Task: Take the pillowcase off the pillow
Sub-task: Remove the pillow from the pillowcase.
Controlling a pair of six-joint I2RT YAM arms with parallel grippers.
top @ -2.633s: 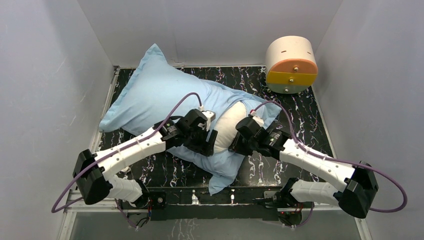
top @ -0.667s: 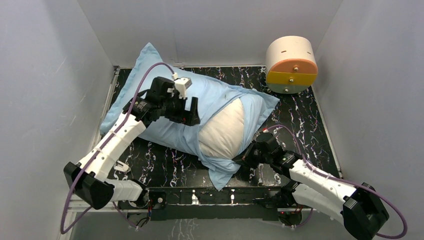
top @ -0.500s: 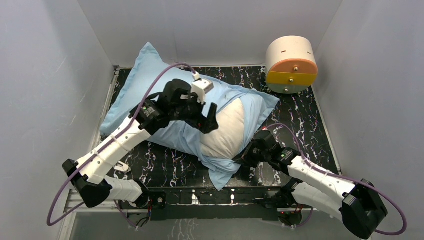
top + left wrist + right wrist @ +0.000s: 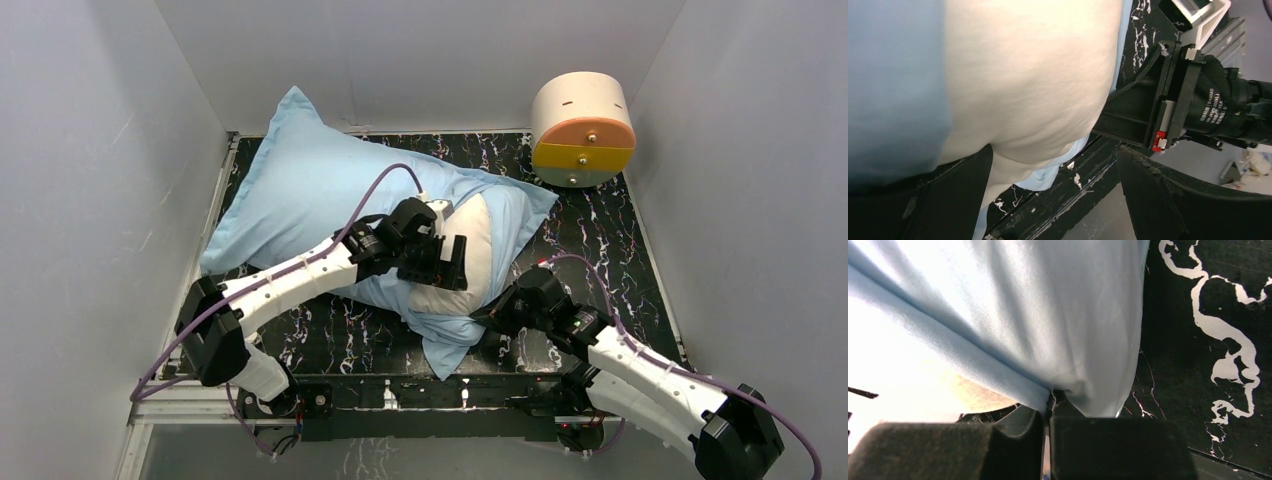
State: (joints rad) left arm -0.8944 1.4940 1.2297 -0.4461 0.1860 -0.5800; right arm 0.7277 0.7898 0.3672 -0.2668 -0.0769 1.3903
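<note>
Fabric of plain, matte light blue, softly creased, made up the pillowcase (image 4: 300, 190), which lay slantwise across the black worktop (image 4: 610, 250) veined with white marbling, its far-left corner standing up in a point by the back wall (image 4: 420, 60). From its open mouth at the near-right end bulged the pillow (image 4: 475, 235), a plump, rounded mass of cream-white cloth with faint wrinkles; most of it was still sheathed in blue. The left tool (image 4: 447, 262) sat over that bared end with its jaws spread wide and nothing held. In the left wrist view its black fingers (image 4: 948, 200) stood at the two lower corners, and the pillow's smooth swell (image 4: 1033, 75) filled the space above them, with blue cloth (image 4: 893, 90) to one side; whether the fingers touched the pillow could not be told. The right tool (image 4: 497, 318) lay low at the near-right edge of the pillowcase, closed narrow on a gathered fold of the blue cloth. The right wrist view showed the fabric (image 4: 1023, 315) drawn into taut pleats that ran together into the pinch between two blocky black pads (image 4: 1118, 445), with a sliver of cream pillow (image 4: 978, 395) under the hem. A round cream drum (image 4: 583, 128) with an orange-and-yellow face stood at the far-right corner, close to the bedding.
</note>
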